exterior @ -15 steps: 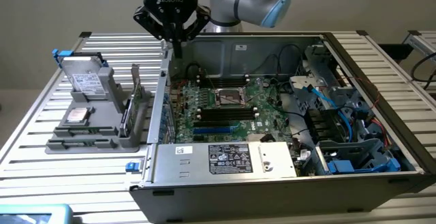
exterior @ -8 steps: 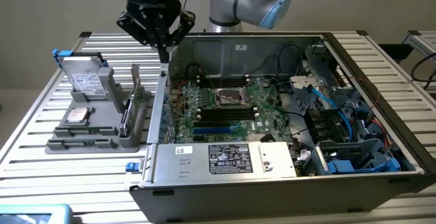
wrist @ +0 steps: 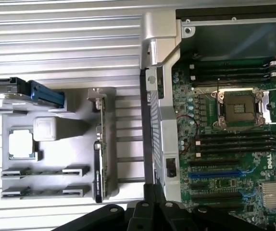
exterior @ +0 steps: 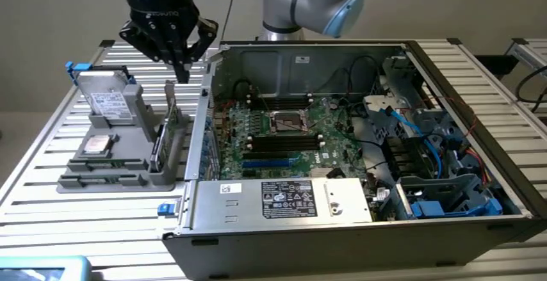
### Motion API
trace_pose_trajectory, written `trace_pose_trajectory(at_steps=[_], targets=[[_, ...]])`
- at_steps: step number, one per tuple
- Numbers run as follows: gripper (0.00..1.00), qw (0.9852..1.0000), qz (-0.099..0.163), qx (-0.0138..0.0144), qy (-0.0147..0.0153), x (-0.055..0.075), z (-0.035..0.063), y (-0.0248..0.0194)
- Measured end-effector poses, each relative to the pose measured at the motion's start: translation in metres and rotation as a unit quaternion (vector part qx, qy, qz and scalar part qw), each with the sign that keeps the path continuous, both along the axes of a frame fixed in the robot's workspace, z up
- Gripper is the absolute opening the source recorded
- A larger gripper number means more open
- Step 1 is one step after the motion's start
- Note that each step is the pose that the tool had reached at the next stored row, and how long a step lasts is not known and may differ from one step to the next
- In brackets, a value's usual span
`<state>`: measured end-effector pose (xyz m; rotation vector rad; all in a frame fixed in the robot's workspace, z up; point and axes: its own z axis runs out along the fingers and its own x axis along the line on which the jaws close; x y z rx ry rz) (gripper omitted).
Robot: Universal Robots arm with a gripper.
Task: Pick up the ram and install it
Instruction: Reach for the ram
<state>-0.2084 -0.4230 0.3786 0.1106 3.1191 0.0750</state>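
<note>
exterior view: black gripper [exterior: 181,73] fingers clenched empty over tall green card [exterior: 171,118]
thin green ram stick [exterior: 104,164]: parked in grey plastic holder [exterior: 137,166], apart
risk: dropping here likely clips card

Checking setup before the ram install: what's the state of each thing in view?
Gripper: shut, empty, above the holder.
Ram: slotted in the holder, untouched.
Hard drive: upright in the holder.
Card: upright in the holder.
Computer case: open, board exposed.
Memory slots: empty.
Processor socket: empty.
</note>
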Motion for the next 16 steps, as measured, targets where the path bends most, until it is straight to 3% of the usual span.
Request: trace_pose_trajectory(at_steps=[11,16], targets=[[0.11,1.0000,0.000,0.0000,0.0010,-0.047,-0.0081,-0.0038],[0.11,1.0000,0.000,0.0000,0.0049,-0.066,-0.0116,-0.0060]])
